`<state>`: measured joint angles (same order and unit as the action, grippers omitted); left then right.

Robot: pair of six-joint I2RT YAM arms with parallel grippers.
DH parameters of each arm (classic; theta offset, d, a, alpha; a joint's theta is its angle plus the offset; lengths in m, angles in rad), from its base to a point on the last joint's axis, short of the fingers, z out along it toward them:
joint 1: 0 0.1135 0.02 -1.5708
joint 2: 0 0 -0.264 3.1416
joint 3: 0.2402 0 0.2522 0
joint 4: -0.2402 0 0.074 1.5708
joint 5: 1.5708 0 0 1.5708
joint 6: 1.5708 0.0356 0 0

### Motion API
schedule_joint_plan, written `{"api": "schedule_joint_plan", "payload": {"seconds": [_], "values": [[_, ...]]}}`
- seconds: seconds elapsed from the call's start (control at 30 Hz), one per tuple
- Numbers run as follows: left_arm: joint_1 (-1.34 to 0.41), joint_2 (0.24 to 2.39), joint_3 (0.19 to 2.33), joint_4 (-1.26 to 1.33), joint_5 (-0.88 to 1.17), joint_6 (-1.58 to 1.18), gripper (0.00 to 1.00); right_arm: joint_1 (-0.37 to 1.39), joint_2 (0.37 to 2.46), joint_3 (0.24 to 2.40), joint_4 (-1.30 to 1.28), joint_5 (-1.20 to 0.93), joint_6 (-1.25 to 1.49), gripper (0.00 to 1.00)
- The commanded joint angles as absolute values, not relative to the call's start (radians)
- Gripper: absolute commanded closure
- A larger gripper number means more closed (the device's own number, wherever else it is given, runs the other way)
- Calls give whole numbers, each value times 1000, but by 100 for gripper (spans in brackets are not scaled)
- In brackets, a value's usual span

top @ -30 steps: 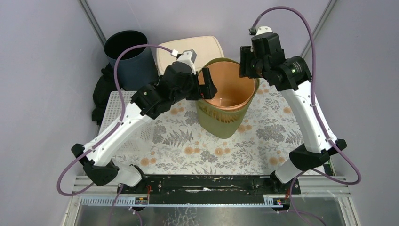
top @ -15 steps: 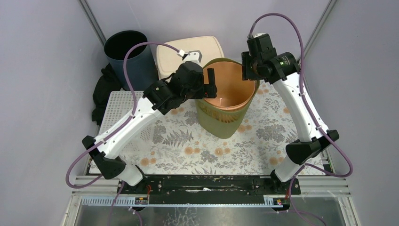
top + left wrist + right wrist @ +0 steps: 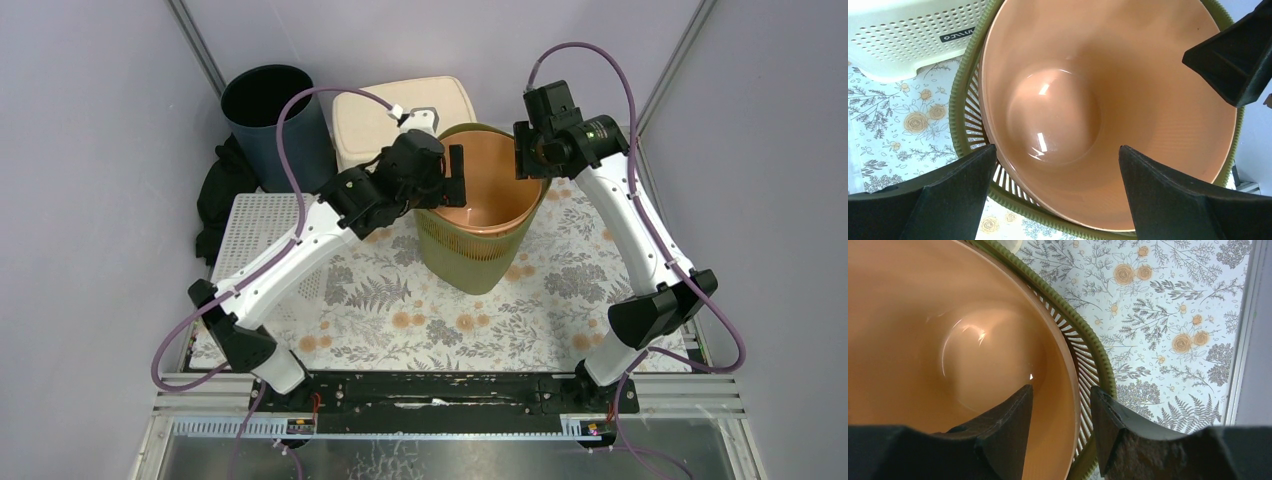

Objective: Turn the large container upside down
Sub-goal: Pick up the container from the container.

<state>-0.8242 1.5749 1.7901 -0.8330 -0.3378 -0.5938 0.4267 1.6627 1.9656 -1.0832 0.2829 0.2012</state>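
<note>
The large container [image 3: 480, 255] stands upright, mouth up, on the floral cloth [image 3: 400, 300], so none of the turn is done. You have an arm at each side of its rim, which reads as a two-handed lift and flip of something too wide for one jaw. The left gripper [image 3: 452, 178] hangs over the rim's left side with its fingers [image 3: 948, 195] spread as wide as they go, holding nothing. The right gripper [image 3: 527, 160] is at the opposite side, its jaws narrowed to about the thickness of the wall. The top view gives you the layout — container mid-table, a cream perforated basket [image 3: 400, 110] and a dark bin [image 3: 270, 110] behind it — but not how either jaw meets the rim. The right wrist view does: one finger sits inside against the orange liner [image 3: 948, 340], the other over the gap between the liner and the green slatted shell [image 3: 1083, 365], with the liner's rim between them. You cannot tell from it whether they pinch the wall yet. The left wrist view looks straight down the liner to its glossy, empty floor, with the other arm's finger dark in the upper right corner.
</note>
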Motion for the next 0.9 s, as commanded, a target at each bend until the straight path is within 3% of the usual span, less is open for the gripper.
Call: {"api": "schedule_joint_plan", "payload": {"seconds": [0.0, 0.87], "values": [[-827, 1618, 1853, -921, -410, -575, 0, 416, 1629, 1974, -1066, 279, 182, 47], [-828, 1842, 2106, -1170, -511, -557, 2, 415, 1616, 1925, -1044, 213, 169, 59]]}}
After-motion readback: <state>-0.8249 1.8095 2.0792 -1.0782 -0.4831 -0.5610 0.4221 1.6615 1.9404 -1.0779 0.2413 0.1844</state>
